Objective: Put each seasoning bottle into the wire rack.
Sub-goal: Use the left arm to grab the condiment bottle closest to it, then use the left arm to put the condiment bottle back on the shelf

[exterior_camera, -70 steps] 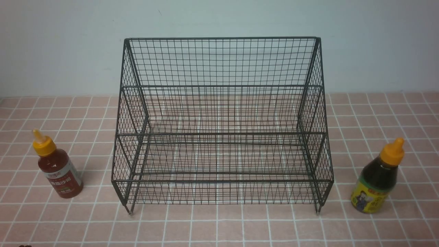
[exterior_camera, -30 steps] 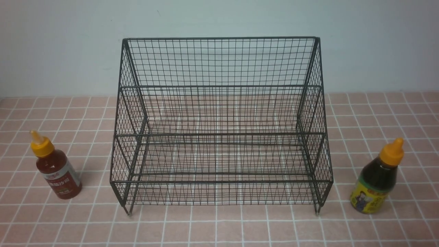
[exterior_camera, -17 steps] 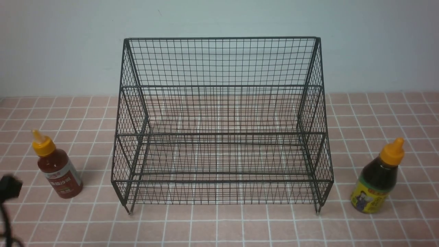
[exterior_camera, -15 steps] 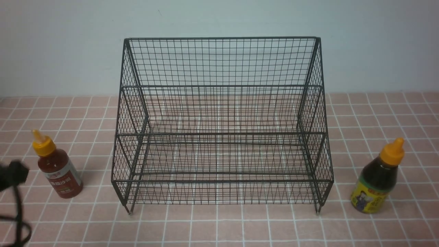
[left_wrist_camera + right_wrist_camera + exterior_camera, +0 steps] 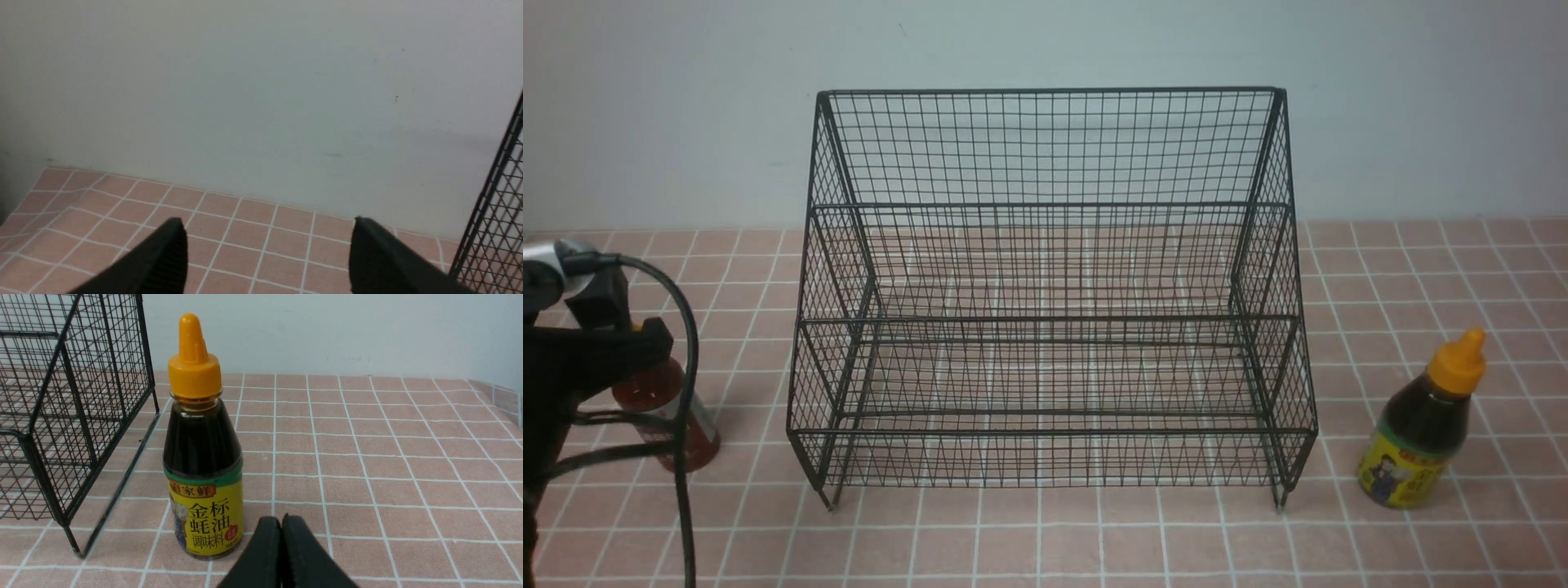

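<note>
The black wire rack (image 5: 1045,147) stands mid-table, nothing in it. Left of it is the red seasoning bottle (image 5: 649,390). My left arm (image 5: 596,355) reaches across it and covers its cap. In the left wrist view my left gripper (image 5: 267,223) is open, with only tiles and wall between the fingers and the rack's edge (image 5: 498,228) to one side; the red bottle does not show there. The dark seasoning bottle (image 5: 1421,433) with the yellow-green label stands upright right of the rack. My right gripper (image 5: 281,520) is shut and empty, just short of the dark bottle (image 5: 202,457).
A pale wall (image 5: 686,122) runs close behind the rack. The table is covered with pink tiles (image 5: 1045,539). The left arm's black cable (image 5: 686,408) hangs down in front of the red bottle. The rack's corner leg (image 5: 69,535) stands close beside the dark bottle.
My left arm has come in from the left edge and moved up and forward, and it now covers the red bottle's cap. The rack and the dark bottle have not moved.
</note>
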`<act>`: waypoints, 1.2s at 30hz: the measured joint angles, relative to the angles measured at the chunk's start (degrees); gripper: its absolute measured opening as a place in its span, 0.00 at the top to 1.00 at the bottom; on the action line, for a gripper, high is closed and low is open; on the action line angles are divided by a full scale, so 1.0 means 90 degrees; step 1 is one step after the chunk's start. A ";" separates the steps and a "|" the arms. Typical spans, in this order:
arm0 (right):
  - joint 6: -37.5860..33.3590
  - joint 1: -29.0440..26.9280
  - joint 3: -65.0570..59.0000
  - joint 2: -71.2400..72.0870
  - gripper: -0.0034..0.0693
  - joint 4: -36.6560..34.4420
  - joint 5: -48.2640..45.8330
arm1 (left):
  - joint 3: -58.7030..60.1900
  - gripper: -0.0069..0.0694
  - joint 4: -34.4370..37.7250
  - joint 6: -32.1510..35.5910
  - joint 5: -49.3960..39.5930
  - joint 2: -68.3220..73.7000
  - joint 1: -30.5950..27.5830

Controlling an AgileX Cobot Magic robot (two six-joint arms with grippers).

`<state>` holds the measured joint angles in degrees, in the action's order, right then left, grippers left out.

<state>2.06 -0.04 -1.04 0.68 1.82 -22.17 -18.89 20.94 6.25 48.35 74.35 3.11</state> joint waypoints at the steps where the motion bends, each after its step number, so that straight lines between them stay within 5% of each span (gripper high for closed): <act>1: 0.0000 0.0000 0.0000 0.0000 0.97 0.0000 0.0000 | -0.0015 0.25 0.0015 0.0000 0.0009 0.0000 0.0000; 14: 0.0000 0.0000 0.0000 0.0000 0.97 0.0000 0.0000 | -0.0464 0.24 0.0516 0.0000 0.0024 0.1349 0.0000; 17: 0.0000 0.0000 0.0000 0.0000 0.97 0.0000 0.0000 | -0.0464 0.35 0.0517 0.0000 0.0024 0.1526 0.0000; 19: 0.0000 0.0000 0.0000 0.0000 0.97 0.0000 0.0000 | -0.0466 0.56 0.0448 0.0000 -0.0010 0.1536 0.0000; 20: 0.0000 0.0000 0.0000 0.0000 0.97 0.0000 0.0000 | -0.0466 0.57 0.0387 0.0009 -0.0088 0.1490 0.0000; 28: 0.0000 0.0000 0.0000 0.0000 0.97 0.0000 0.0000 | -0.0466 0.57 -0.0080 0.0062 -0.0930 0.0357 -0.0007; 36: 0.0000 0.0000 0.0000 0.0000 0.97 0.0000 0.0000 | -0.1106 0.57 -0.1475 0.0512 -0.3021 -0.1842 0.0014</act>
<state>2.06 -0.04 -1.04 0.68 1.82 -22.17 -28.85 7.66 10.86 21.16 57.77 3.24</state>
